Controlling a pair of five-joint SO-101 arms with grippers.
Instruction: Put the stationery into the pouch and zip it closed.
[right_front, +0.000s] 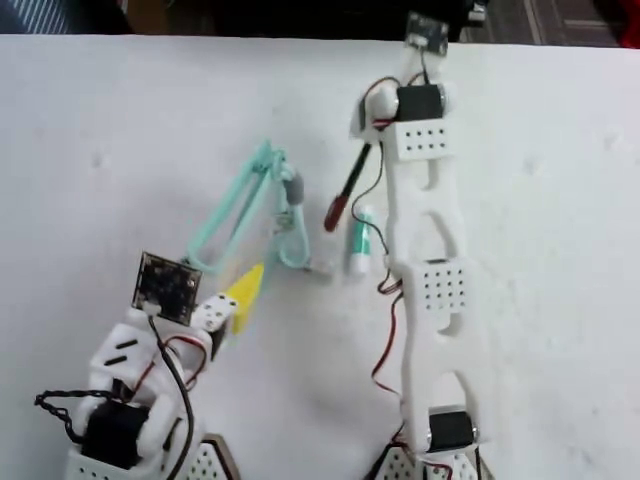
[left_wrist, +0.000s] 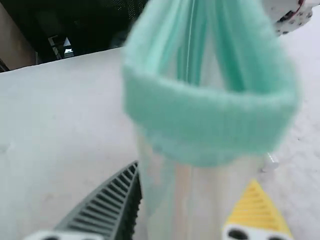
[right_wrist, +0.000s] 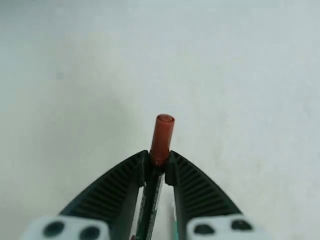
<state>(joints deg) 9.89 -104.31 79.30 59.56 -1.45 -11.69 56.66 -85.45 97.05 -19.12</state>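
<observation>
pouch lies unzipped on the worktop, its near end pinched in the left jaws. red-capped pen is clamped in the right jaws, still outside the pouch. teal marker lies loose on the near side of them. nothing looks packed yet. no readable print.

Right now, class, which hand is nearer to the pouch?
Left. The left hand has the pouch between its fingers; the right hand, holding a red-capped pen, sits apart from it.
</observation>
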